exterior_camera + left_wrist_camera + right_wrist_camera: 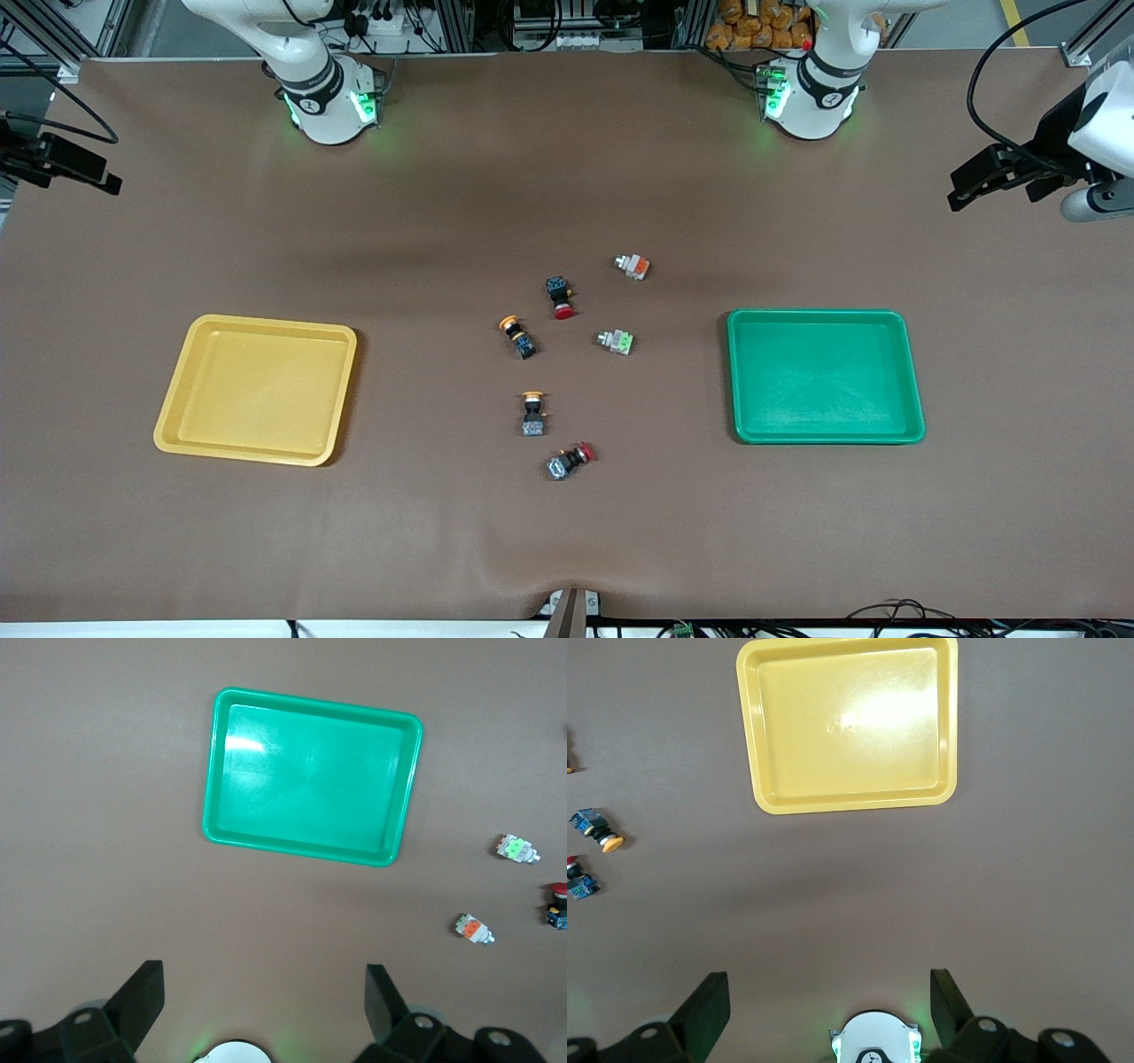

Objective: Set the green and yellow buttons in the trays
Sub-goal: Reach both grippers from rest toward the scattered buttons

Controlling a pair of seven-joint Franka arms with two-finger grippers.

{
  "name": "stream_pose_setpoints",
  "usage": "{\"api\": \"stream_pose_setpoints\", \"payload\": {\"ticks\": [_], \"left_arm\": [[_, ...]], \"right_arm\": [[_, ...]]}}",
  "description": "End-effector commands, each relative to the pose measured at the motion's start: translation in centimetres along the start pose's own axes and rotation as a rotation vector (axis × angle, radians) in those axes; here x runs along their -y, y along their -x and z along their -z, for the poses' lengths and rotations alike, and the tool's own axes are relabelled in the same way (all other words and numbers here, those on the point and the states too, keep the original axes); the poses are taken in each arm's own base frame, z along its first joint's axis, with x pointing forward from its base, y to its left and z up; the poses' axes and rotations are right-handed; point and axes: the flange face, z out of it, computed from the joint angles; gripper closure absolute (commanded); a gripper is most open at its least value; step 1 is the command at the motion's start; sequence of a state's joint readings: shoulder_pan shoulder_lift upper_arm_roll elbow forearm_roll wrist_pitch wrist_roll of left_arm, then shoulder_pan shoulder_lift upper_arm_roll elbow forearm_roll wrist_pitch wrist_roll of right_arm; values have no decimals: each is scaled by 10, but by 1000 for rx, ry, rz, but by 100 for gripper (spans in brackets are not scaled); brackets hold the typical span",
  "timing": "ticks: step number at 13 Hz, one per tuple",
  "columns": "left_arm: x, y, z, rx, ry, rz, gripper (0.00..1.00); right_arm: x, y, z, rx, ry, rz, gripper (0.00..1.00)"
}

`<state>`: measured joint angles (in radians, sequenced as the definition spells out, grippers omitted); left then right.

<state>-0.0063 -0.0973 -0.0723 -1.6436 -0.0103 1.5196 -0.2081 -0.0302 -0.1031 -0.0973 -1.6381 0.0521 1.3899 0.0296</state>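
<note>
We've got the left gripper (261, 1005) hanging high, jaws spread, green tray (312, 776) under them, right gripper (828, 1005) same deal, spread over yellow tray (849, 724), buttons (617, 340) well off.

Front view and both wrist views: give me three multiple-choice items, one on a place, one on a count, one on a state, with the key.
1. Where do the six switches lie?
A. in the yellow tray
B. on the table between the trays
C. in the green tray

2. How many switches have red caps?
A. two
B. four
C. none

3. How is the left claw?
A. shut on a switch
B. open, holding nothing
C. resting in the green tray

Key: 1 B, the yellow tray and the green tray hold nothing; 2 A, one red-capped switch and another; 3 B, the left claw has spread fingers, as does the right claw.
</note>
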Motion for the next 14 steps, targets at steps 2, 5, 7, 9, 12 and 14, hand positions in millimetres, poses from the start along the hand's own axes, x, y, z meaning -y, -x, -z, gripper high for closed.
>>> {"api": "stream_pose_setpoints", "payload": {"ticks": [2, 5, 7, 9, 12, 14], "left_arm": [[6, -1, 8, 2, -18, -12, 0], [11, -12, 13, 7, -16, 0, 0], [10, -14, 5, 49, -15, -2, 0], [8, -16, -7, 87, -14, 9, 0], [-5, -12, -36, 149, -25, 14, 0], [-32, -7, -58, 172, -39, 4, 0]], "right_arm": [[1, 3, 6, -18, 18, -13, 0], [-1, 3, 5, -14, 18, -16, 0], [-1, 3, 4, -14, 18, -16, 0], [-1, 3, 5, -14, 18, -16, 0], [-2, 3, 5, -12, 17, -19, 0], [-3, 3, 5, -12, 17, -20, 0]]}}
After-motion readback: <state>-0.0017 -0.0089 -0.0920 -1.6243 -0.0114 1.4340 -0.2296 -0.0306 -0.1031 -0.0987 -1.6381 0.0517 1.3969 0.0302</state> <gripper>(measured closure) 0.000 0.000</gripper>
